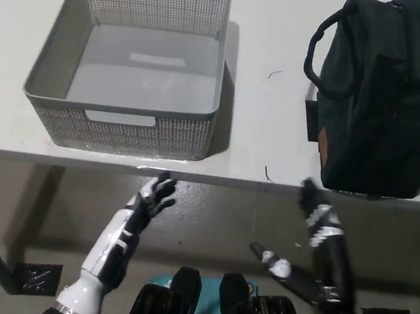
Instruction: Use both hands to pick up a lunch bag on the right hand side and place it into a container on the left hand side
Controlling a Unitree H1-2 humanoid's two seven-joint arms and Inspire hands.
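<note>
Currently my right hand (pixel 318 212), open, sits just below the black lunch bag (pixel 382 94); my left hand (pixel 153 196), open too, is farther off, beneath the grey basket (pixel 122 127).

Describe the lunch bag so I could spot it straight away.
Look at the white table, then its right end. The lunch bag there is dark and soft, with loop handles and a small tan patch, unlike the grey perforated container on the left.

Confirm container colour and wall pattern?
Grey container, walls finely perforated in a mesh pattern, floor plain. Head view only.
</note>
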